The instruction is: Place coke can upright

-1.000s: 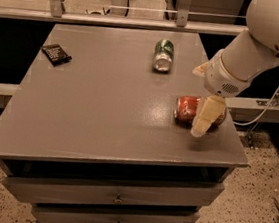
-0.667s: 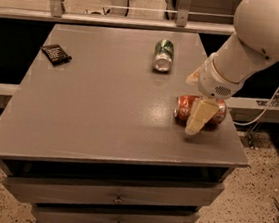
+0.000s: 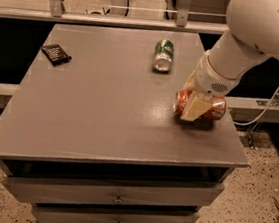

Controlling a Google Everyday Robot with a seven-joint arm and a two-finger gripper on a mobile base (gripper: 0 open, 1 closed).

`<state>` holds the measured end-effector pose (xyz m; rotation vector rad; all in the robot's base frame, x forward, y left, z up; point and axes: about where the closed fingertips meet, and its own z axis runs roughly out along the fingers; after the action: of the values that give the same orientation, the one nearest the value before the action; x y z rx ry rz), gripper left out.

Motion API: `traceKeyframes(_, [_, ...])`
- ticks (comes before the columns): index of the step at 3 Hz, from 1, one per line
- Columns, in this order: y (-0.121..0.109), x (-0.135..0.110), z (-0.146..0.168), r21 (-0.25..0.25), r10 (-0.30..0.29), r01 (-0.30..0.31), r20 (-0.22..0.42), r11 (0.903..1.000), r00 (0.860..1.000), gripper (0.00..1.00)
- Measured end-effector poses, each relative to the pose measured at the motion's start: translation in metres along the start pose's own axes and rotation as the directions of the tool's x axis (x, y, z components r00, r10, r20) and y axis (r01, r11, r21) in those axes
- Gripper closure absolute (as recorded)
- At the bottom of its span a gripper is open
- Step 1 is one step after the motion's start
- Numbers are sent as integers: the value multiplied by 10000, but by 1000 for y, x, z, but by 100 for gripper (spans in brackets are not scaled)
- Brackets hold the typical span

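The coke can (image 3: pixel 216 108), red-orange with a silver end, lies on its side near the right edge of the grey table (image 3: pixel 103 119). Its silver end points left. My gripper (image 3: pixel 191 101), cream-coloured at the end of the white arm (image 3: pixel 248 40), is down over the can and straddles its middle. The can rests on the table top, and part of its body is hidden behind the gripper.
A green can (image 3: pixel 163 55) lies on its side at the back of the table, behind and left of the coke can. A small black object (image 3: pixel 56 53) lies at the back left. The table's right edge is just beyond the coke can. Drawers are below.
My gripper has moved left and down along the coke can, from its right end to over its middle. The can still lies on its side in about the same place.
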<state>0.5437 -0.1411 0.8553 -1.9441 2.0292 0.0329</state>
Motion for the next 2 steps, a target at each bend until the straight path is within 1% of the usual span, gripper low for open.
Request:
traceKeyframes(1, [-1,-14,-19,40,30,-32,341,10000,9994,95])
traceKeyframes(2, [-10,-18,-38,155,81,-107,1605,9998,9870,100])
